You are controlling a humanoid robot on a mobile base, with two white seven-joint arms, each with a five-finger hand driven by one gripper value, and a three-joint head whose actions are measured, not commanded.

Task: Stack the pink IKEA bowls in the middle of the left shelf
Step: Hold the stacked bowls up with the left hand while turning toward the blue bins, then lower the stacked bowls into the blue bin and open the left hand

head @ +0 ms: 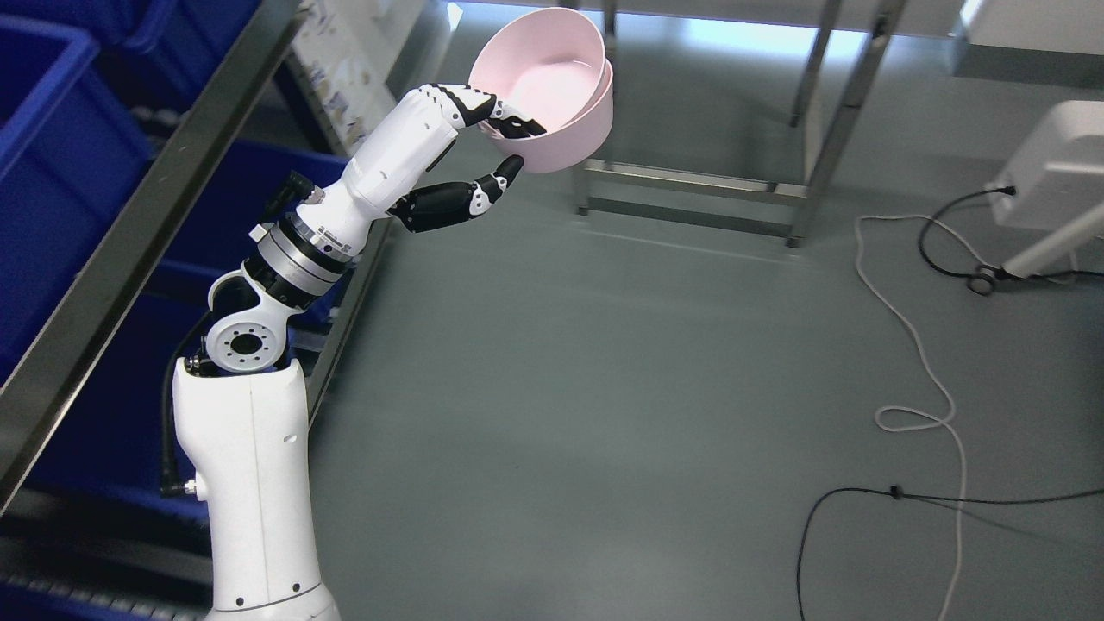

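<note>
Two pink bowls (552, 86), nested one inside the other, are held up in the air at the top middle of the head view, tilted with their mouths facing me. My left hand (504, 138) is shut on them: upper fingers (483, 108) hook over the near rim, and the thumb (504, 172) presses the outer wall from below. The white left arm rises from the bottom left of the picture. The shelf (129, 233) with its metal rails stands to the left of the arm, apart from the bowls. My right arm is out of the picture.
Blue bins (60, 155) fill the shelf levels at left. A metal table frame (690, 185) stands on the grey floor behind the bowls. White and black cables (914, 345) trail over the floor at right, near a white device (1056, 164).
</note>
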